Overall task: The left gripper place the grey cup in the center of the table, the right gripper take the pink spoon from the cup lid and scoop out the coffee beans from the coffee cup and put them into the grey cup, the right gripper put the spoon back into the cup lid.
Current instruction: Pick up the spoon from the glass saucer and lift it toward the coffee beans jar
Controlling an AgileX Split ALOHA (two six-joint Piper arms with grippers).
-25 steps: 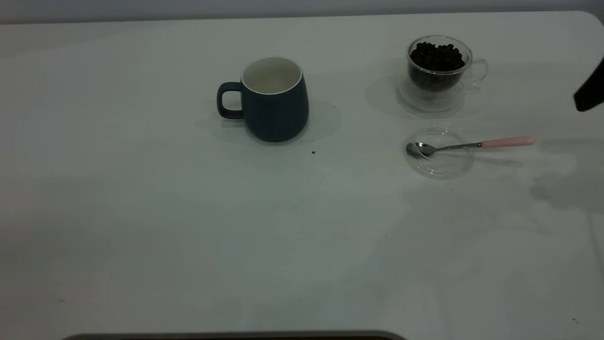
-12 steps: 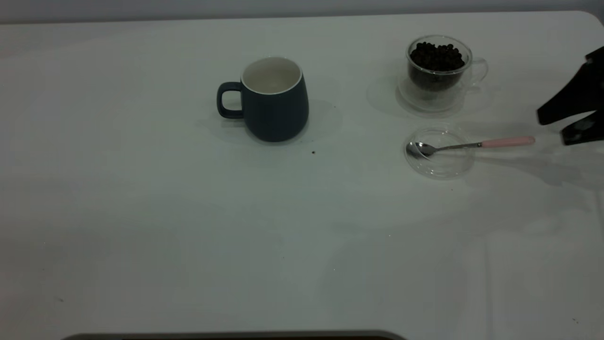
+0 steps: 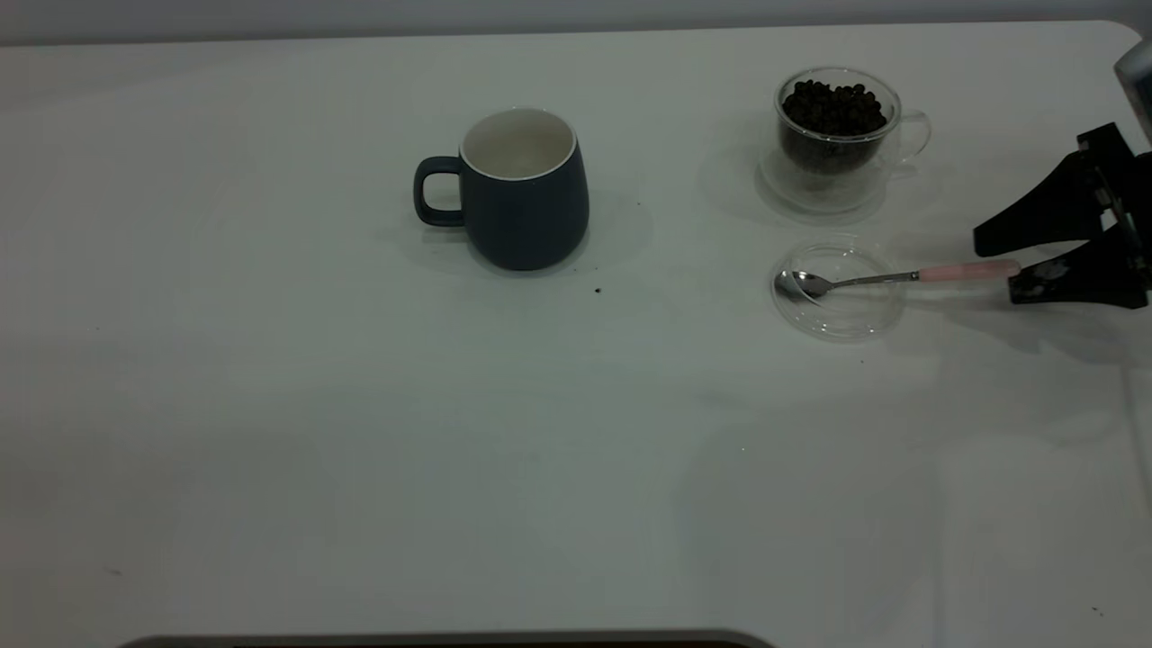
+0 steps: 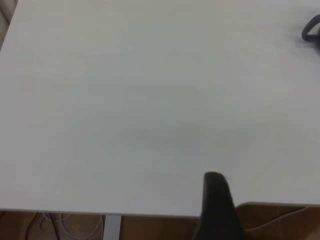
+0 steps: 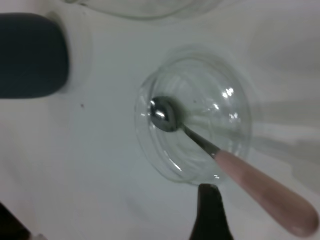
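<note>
Standing upright at mid-table, the grey cup [image 3: 525, 191] has its handle at nine o'clock. At two o'clock from it sits the coffee cup [image 3: 838, 135], heaped with coffee beans [image 3: 832, 106]. At six o'clock from that glass, the cup lid [image 3: 838, 291] cradles the pink spoon [image 3: 900, 276], handle pointing to three o'clock. The right gripper [image 3: 1008, 261] is spread apart, straddling the handle tip. The left gripper's state cannot be determined.

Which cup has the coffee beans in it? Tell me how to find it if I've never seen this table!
Start at the white table and look toward its far right corner. There stands the coffee cup, just behind the clear cup lid where the pink spoon rests. It is see-through glass with dark coffee beans heaped inside, unlike the solid grey cup in the middle, which looks empty.
</note>
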